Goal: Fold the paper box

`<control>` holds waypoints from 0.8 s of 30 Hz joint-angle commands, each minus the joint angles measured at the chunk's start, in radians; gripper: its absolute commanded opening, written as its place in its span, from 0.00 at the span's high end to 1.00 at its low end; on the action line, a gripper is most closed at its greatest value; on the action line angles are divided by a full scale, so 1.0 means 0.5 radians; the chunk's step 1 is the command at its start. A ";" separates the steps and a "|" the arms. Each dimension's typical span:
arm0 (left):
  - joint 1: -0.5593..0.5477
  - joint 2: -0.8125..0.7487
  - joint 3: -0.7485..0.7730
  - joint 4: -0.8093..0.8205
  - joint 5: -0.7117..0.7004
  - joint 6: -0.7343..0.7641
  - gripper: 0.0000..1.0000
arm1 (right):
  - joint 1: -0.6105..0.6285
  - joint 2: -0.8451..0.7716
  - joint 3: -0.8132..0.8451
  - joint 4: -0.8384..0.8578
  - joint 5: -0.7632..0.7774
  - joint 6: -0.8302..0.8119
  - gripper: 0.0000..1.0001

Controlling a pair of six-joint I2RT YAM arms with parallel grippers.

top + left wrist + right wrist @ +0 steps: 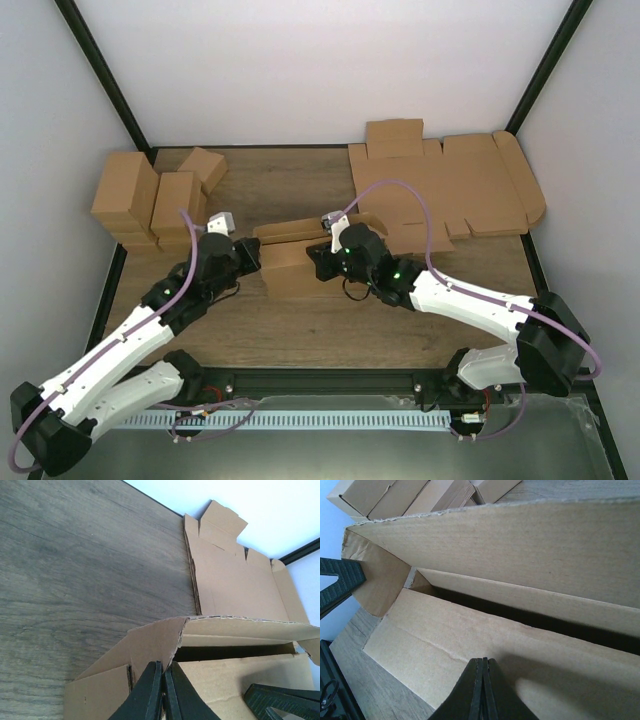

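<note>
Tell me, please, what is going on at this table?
A paper box is being folded in the middle of the table. The left gripper is at its left end, the right gripper at about the middle of its front side, both with fingers shut against the cardboard. Its walls are partly raised, the top open. Folded cartons sit far left, flat sheets far right.

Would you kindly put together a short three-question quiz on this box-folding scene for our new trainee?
1. True or false: the right pincer is at about the middle of the paper box's front side.
2. Choose one: the flat cardboard sheets lie A) far right, B) far left, C) beside the arm bases.
3. Fill in: both pincers are ___ (open/shut).
Key: 1 true; 2 A; 3 shut.
</note>
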 commanded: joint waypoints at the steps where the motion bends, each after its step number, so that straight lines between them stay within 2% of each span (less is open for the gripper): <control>1: -0.047 0.036 -0.067 -0.195 0.007 -0.054 0.96 | 0.015 0.017 -0.058 -0.169 0.043 0.013 0.99; 7: -0.050 0.012 0.055 -0.329 -0.043 0.005 0.96 | 0.015 0.013 -0.064 -0.175 0.047 0.013 0.99; 15: -0.050 0.110 0.126 -0.369 0.126 0.021 0.96 | 0.015 0.026 -0.061 -0.180 0.059 0.013 0.99; 24: -0.049 0.139 0.250 -0.499 0.094 0.110 0.96 | 0.015 0.031 -0.044 -0.194 0.083 0.007 0.99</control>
